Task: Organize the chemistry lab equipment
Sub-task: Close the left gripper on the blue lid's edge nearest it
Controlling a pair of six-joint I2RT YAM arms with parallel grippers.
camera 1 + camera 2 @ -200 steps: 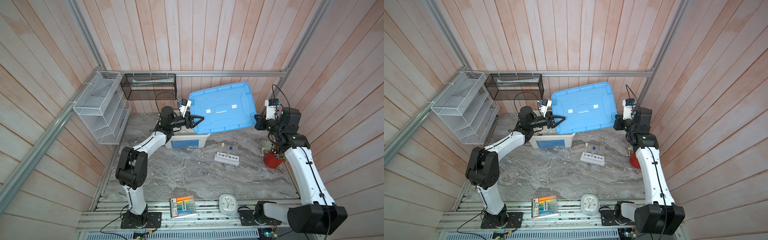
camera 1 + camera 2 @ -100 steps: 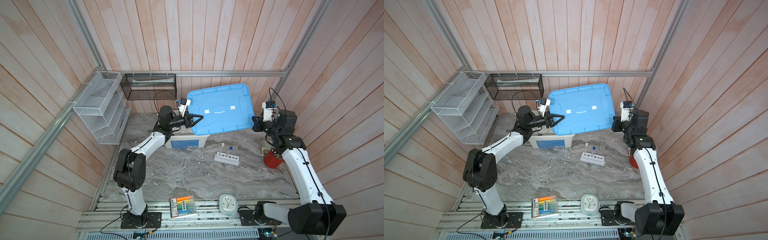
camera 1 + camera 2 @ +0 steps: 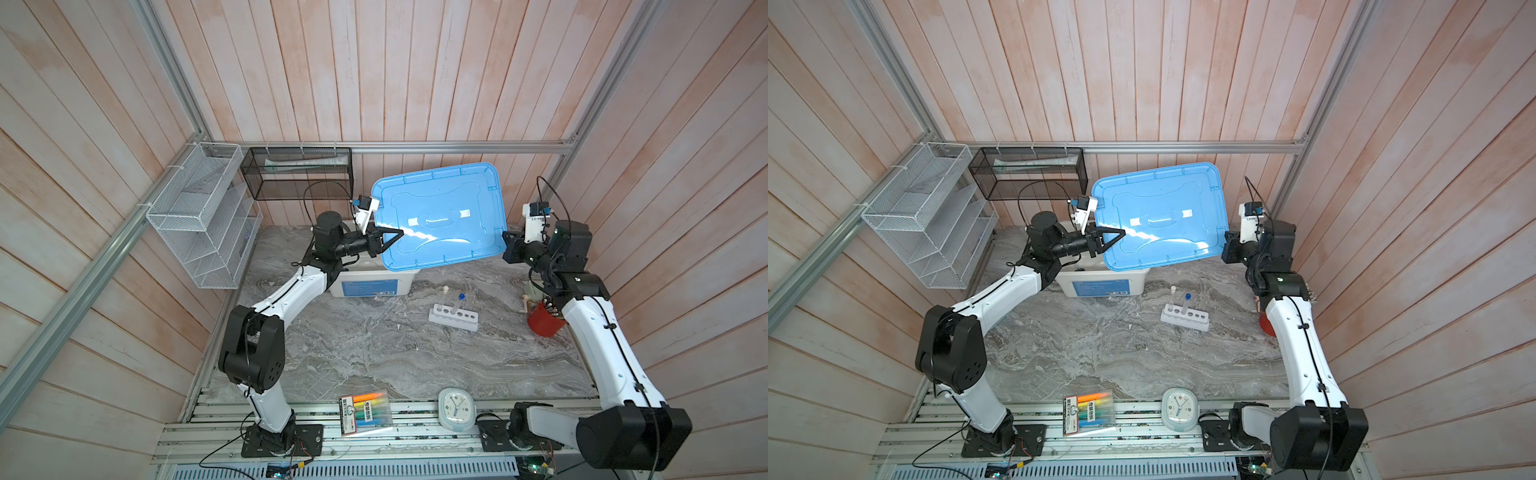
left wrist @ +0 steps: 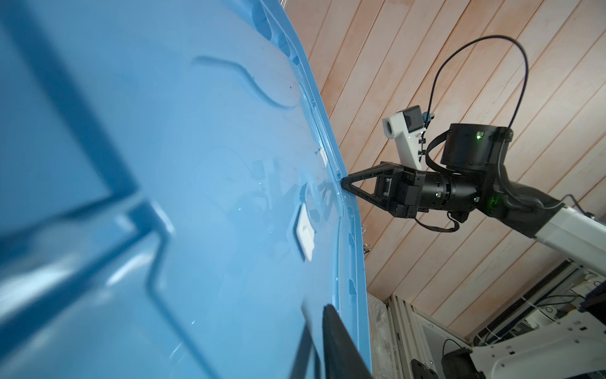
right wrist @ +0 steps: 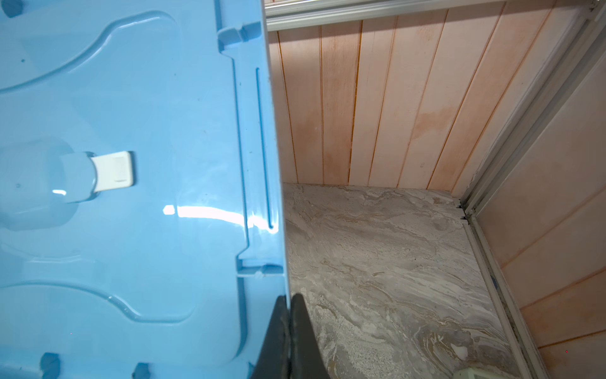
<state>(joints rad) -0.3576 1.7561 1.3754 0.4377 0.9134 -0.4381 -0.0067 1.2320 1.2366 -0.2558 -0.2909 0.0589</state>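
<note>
Blue glossy plastic: a rectangular lid point(image 3: 440, 216) hangs tilted over the white bin point(image 3: 365, 282), half hiding it. Right gripper point(image 4: 343, 182) pinches the lid's rim; left gripper point(image 3: 397, 237) meets the opposite rim, grip unclear. White six-hole rack point(image 3: 453, 319), two capped tubes point(image 3: 459, 303) upright, stands on marble point(image 3: 374, 353) right of the bin.

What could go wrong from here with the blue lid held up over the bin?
1. The right gripper pinches only the rim of the blue lid, and I cannot tell whether the left gripper at the opposite edge grips yet; the tilted lid could slip or twist.
2. The lid hangs offset to the right of the white bin; lowered as is, it may catch the bin's rim.
3. If dropped, it could knock the tubes standing in the rack nearby.
</note>
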